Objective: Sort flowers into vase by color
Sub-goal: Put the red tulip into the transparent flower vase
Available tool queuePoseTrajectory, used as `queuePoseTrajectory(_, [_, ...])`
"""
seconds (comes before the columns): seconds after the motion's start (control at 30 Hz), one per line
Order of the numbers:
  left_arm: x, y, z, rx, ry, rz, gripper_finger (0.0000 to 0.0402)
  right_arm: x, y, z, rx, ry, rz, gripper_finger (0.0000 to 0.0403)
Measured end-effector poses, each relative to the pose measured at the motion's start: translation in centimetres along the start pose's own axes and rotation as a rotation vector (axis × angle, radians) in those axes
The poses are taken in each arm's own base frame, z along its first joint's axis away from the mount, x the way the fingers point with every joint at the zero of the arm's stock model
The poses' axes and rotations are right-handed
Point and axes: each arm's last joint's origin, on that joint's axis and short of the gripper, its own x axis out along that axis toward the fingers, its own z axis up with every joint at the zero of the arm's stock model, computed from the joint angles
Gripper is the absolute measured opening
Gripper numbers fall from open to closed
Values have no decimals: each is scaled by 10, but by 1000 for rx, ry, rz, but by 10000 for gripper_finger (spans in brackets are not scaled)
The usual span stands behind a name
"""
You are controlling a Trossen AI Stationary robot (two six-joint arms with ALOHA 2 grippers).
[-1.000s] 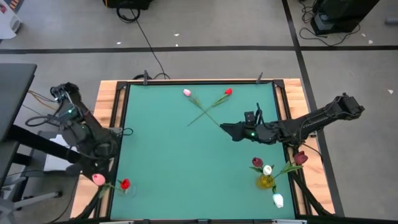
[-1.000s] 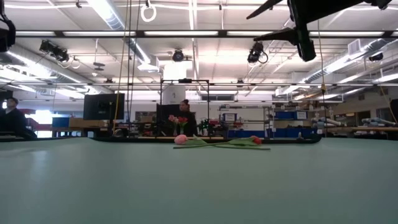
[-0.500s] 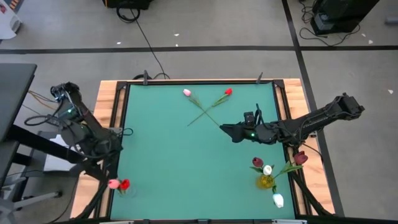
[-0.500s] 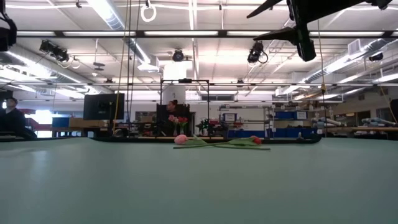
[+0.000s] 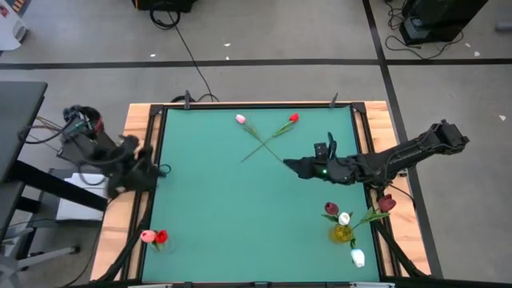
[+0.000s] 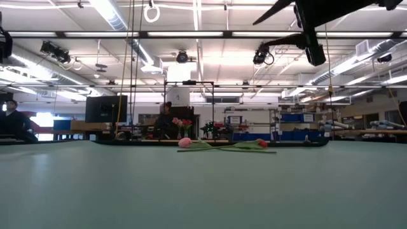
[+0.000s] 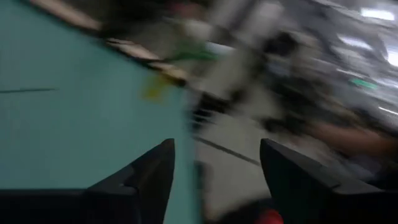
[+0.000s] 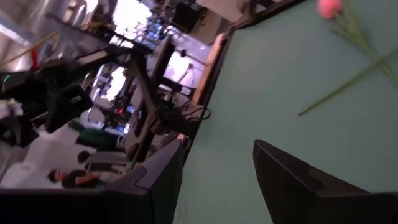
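Two flowers lie crossed near the table's [image 5: 200, 200] far edge: the pink flower [image 5: 241, 119] and red flower [image 5: 294, 118] point their heads away, the pink one's stem running diagonally toward the right gripper [image 5: 290, 166], fingers apart. Left gripper [image 7: 214, 180]: fingers apart, empty, at the left edge.

a robotics lab or workshop, it seems, in a big open hall. the low view shows long ceiling lights [image 6: 191, 34], exposed ducts, a monitor [image 6: 106, 109] and benches crowded with gear behind the green table [image 6: 203, 191], with people [image 6: 166, 117] among them. from above: bare concrete floor [image 5: 264, 80] with tape lines and a loose cable [image 5: 192, 60]. the table's far edge carries clamps.
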Motion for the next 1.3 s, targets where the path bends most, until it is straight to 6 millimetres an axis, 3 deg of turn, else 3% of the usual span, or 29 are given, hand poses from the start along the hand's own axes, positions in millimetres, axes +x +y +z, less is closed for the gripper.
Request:
queuePoseTrajectory(0.17, [2,20,-8,-63,-23,291,212,2,-7,1,31,-1,-57,204])
queuePoseTrajectory(0.33, [14,22,-10,-126,5,358,202,15,-21,14,38,57,-149,204])
queuePoseTrajectory(0.53, [43,21,-10,-120,28,444,201,54,-26,37,-32,147,-225,204])
queuePoseTrajectory(0.87, [91,46,7,-222,83,548,201,132,-78,77,17,95,-630,196])
queuePoseTrajectory(1.13, [107,76,22,-227,62,701,201,179,-106,110,210,98,-707,195])
queuePoseTrajectory(1.3, [109,88,26,-254,49,765,201,192,-124,124,332,233,-842,195])
